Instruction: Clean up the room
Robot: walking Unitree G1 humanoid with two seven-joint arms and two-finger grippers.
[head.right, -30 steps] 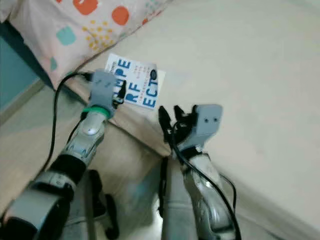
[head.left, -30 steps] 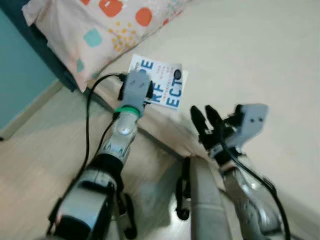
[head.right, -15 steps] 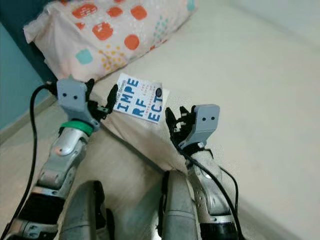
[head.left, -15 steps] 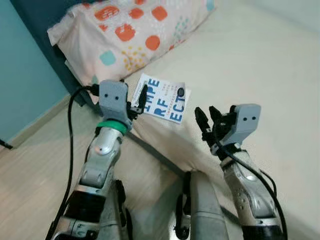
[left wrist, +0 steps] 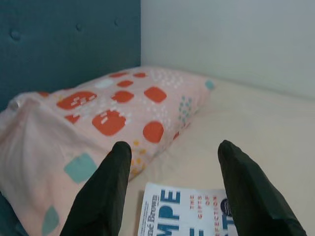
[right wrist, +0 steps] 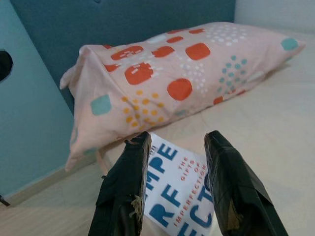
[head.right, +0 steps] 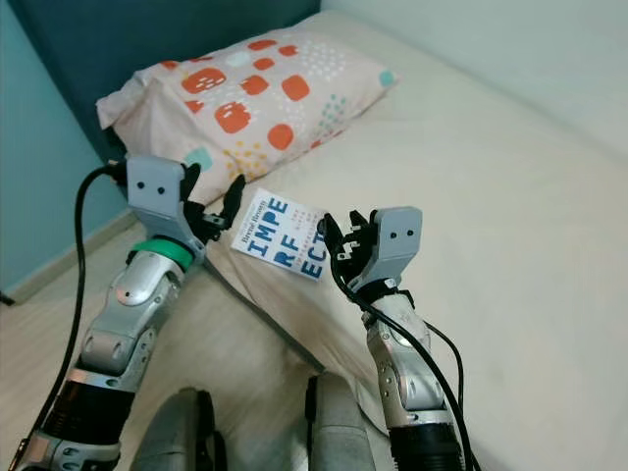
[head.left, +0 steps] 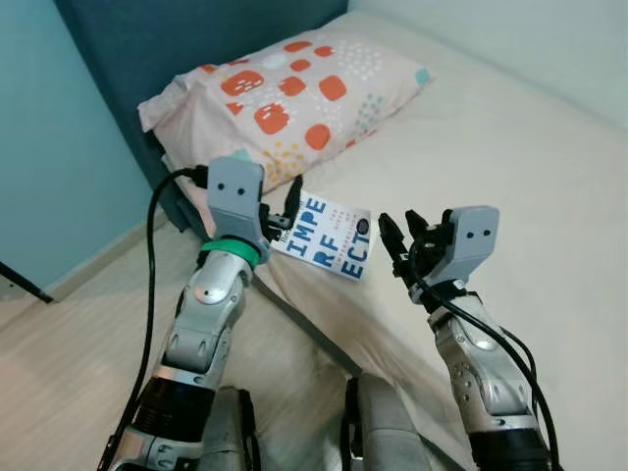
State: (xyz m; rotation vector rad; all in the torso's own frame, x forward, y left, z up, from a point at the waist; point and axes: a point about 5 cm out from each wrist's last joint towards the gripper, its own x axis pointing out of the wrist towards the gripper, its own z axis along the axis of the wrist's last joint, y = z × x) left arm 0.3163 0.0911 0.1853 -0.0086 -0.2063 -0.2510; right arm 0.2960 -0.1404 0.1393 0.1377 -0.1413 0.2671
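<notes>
- Both sets of jaws stand wide and hold nothing: the left gripper hovers at the book's pillow-side corner, the right gripper just off the book's opposite edge.
- Between them lies the book, white with big blue letters, flat on the bed close to the mattress edge, just below the spotted pillow.
- Seen from the left wrist, its fingers straddle the book's top edge with the pillow beyond; from the right wrist, that gripper's fingers frame the cover lettering.
- Best play, I'd judge: a flat book gives the jaws little to bite, so slide a finger under the edge nearest the mattress edge, or pinch a corner, and keep the other gripper off the cover.
- Compared with a second ago, the head camera has lifted: more of the pillow and the dark headboard is in frame now, and the book sits lower in the picture. Book and bed themselves look unmoved; both arms have risen beside the book.
</notes>
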